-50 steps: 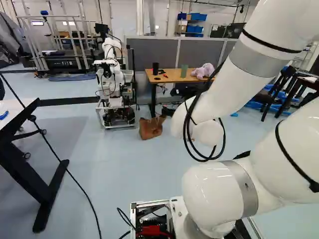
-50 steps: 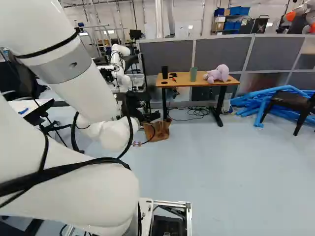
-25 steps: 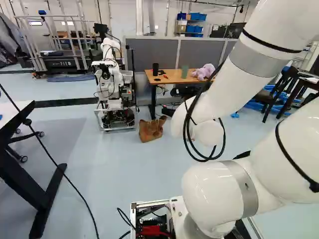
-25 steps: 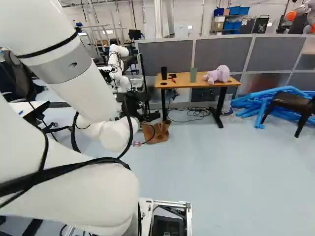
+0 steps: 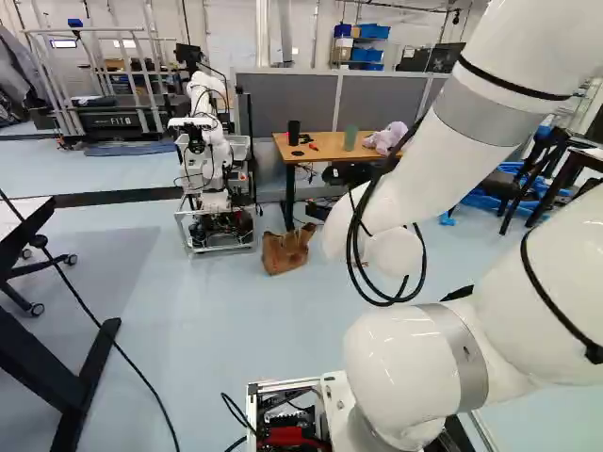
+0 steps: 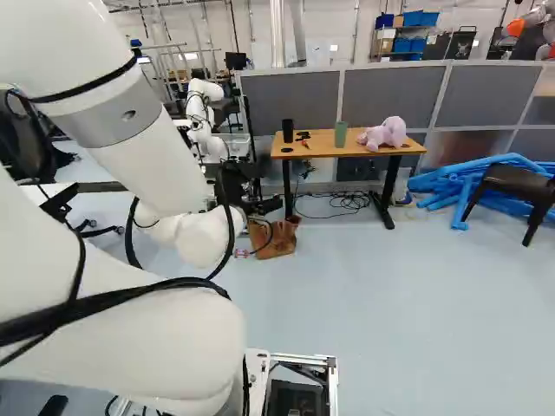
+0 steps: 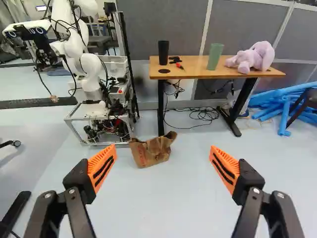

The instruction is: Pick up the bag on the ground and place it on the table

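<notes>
Partly behind the arm, black parts of my gripper (image 6: 236,185) show in the right base view. In the wrist view both orange-padded fingers of the gripper (image 7: 162,169) stand wide apart, open, holding nothing. The crumpled brown paper bag (image 7: 151,149) sits on the floor some way ahead, between the two fingers as that view sees them; it also shows in the left base view as a brown bag (image 5: 285,252). Just behind the bag stands the table (image 7: 190,69), with a wooden top and black legs, its left leg closest to the bag.
On the tabletop are a black cup (image 7: 163,52), a green cup (image 7: 215,56) and a purple plush toy (image 7: 252,57). Another robot (image 7: 91,79) stands left of the bag. Cables (image 7: 200,114) lie under the table. Blue tubes (image 6: 468,184) and a dark chair (image 6: 518,184) are at the right.
The base has moved forward: the bag and table stand slightly nearer, and the near desk slides out at the left of the left base view. The arm keeps its pose.
</notes>
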You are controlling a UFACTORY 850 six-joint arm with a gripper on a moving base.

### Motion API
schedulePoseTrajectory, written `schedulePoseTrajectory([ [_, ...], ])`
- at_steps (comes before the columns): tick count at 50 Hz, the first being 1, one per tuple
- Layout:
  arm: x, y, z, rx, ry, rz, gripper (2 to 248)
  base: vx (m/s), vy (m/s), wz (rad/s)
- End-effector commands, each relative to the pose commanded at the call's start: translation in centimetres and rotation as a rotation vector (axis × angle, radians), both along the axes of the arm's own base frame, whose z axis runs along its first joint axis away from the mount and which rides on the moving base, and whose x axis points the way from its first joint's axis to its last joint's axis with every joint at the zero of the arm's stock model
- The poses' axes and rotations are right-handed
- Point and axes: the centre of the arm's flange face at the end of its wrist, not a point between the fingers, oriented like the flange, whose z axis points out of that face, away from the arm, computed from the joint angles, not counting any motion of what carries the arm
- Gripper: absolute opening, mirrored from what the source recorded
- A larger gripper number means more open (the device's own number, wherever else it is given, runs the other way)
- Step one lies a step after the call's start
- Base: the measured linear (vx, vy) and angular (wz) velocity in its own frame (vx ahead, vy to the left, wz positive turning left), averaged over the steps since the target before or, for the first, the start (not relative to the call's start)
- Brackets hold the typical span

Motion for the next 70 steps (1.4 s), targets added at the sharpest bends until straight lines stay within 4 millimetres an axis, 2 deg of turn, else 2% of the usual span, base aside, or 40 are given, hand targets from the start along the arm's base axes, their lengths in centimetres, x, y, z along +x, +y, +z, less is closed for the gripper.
schedulePoseTrajectory([
  [70,0.00,0.00,0.00,0.000,0.000,0.000,247,0.122,0.002,-0.013],
])
